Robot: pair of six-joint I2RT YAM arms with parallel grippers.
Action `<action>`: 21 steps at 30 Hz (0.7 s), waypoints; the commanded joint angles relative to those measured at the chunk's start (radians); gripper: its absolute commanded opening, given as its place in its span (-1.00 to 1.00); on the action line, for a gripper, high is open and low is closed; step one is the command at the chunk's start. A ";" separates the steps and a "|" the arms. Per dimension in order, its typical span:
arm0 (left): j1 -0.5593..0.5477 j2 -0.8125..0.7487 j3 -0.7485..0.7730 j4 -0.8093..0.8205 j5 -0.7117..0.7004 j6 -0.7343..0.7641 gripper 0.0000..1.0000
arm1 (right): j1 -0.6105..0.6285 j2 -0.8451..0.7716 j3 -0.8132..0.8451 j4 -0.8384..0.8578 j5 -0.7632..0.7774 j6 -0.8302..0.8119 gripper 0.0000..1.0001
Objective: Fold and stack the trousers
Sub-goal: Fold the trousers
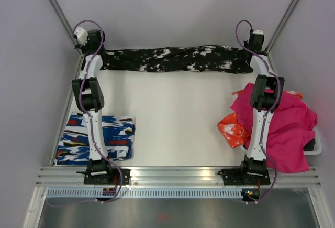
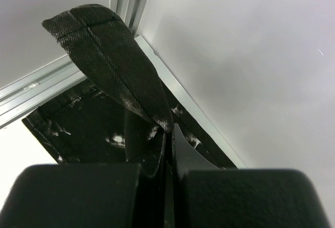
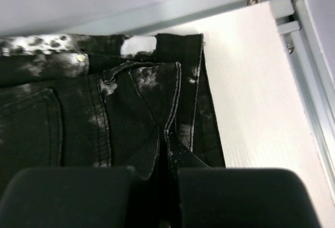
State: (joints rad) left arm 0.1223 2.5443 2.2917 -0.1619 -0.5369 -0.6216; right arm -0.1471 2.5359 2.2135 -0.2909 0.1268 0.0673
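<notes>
The black trousers with white splatter print lie stretched in a long strip along the far edge of the table. My left gripper is at their left end, shut on a hem flap of the trousers that stands up between its fingers. My right gripper is at their right end, shut on a fold of the waist part of the trousers, near a white label and a rivet button.
A folded blue-white-red streaked garment lies at the near left beside the left arm. A magenta cloth and an orange-white cloth are heaped at the right around the right arm. Metal frame rails run along the far edge.
</notes>
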 commanded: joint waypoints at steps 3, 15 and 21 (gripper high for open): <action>-0.003 -0.094 0.017 0.051 -0.032 0.039 -0.95 | -0.002 -0.198 -0.121 0.292 -0.016 0.022 -1.00; -0.001 -0.036 0.097 0.206 -0.086 0.020 -0.95 | -0.006 -0.220 -0.262 0.564 0.033 0.051 -1.00; 0.000 0.020 0.152 0.266 -0.113 0.017 -0.95 | -0.017 -0.112 -0.152 0.515 0.048 0.104 -1.00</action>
State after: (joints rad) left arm 0.1123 2.5439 2.3688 -0.0189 -0.5808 -0.6155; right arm -0.1440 2.3844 1.9789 0.1379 0.1310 0.1375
